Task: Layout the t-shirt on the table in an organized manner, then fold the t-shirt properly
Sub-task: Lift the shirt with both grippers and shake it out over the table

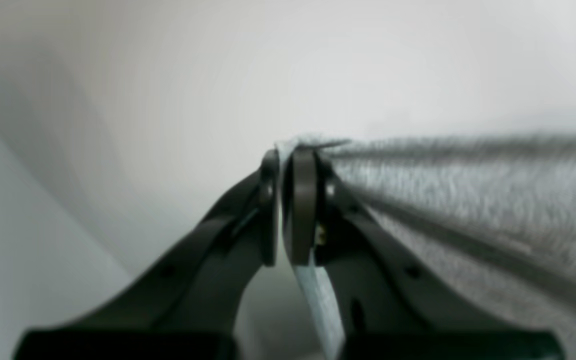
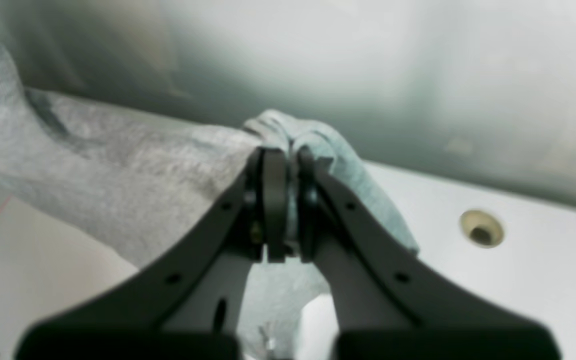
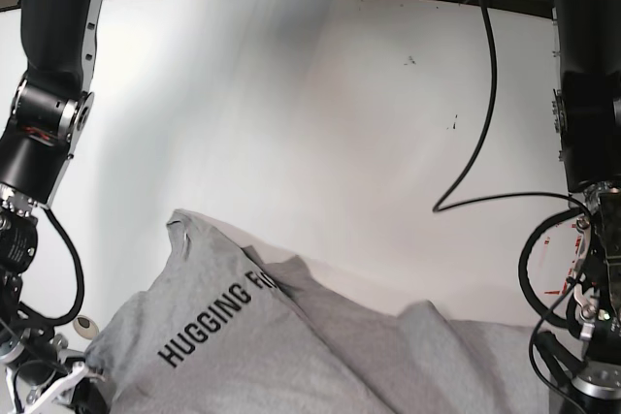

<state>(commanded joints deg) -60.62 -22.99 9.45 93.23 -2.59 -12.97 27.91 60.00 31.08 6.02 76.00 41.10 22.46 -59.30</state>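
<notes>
The left pincer (image 1: 284,160) is clamping a thin edge of the t-shirt (image 1: 468,200), which is stretching away to its right. The right pincer (image 2: 285,160) is gripping a bunched fold of cloth above the white counter (image 2: 543,280).

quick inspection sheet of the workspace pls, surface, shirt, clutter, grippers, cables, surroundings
surface: glossy white table, a few dark specks, two round grommets, red marks near the right edge of the base view
job's things: grey t-shirt bunched at the near edge, black HUGGING print showing, not laid flat
clutter: nothing seen
grippers: left gripper shut on a shirt edge; right gripper shut on a bunched fold
cables: black cable hanging over the table, more looped on both arms
surroundings: floor and wires beyond the far edge
</notes>
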